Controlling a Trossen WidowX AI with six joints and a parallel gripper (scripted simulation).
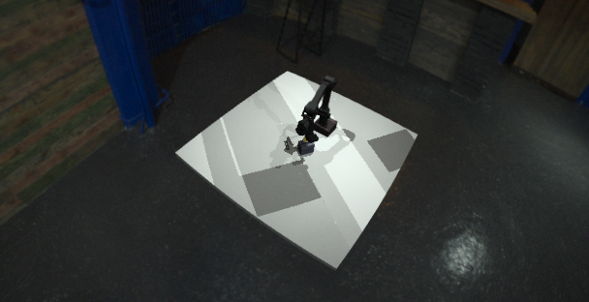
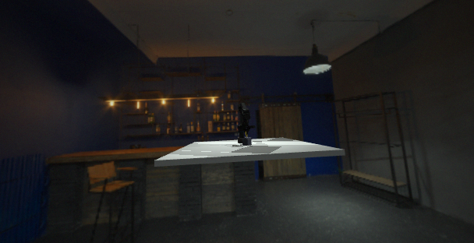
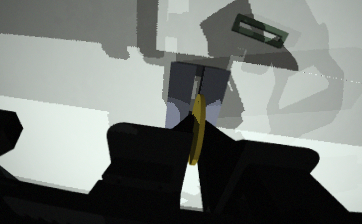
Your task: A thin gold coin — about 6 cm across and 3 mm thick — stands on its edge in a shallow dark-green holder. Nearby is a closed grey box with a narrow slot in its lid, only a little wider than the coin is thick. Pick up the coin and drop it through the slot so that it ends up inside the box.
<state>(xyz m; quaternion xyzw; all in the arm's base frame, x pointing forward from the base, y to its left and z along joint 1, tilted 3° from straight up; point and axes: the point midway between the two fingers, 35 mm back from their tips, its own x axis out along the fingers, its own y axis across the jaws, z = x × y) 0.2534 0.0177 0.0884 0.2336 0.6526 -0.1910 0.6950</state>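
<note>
While the black parallel-jaw gripper (image 3: 196, 131) is hiding much of the near tabletop (image 3: 57, 130) in the wrist view, its fingers are pinching the thin gold coin (image 3: 197, 129) edge-on above the grey slotted box (image 3: 198, 90). Only part of the slot is showing. The dark-green rectangular holder (image 3: 260, 30) is lying far right, apart from the box.

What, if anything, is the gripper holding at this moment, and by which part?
The gripper is shut on the gold coin, pinching its two flat faces near the lower half, edge-on above the grey box.
</note>
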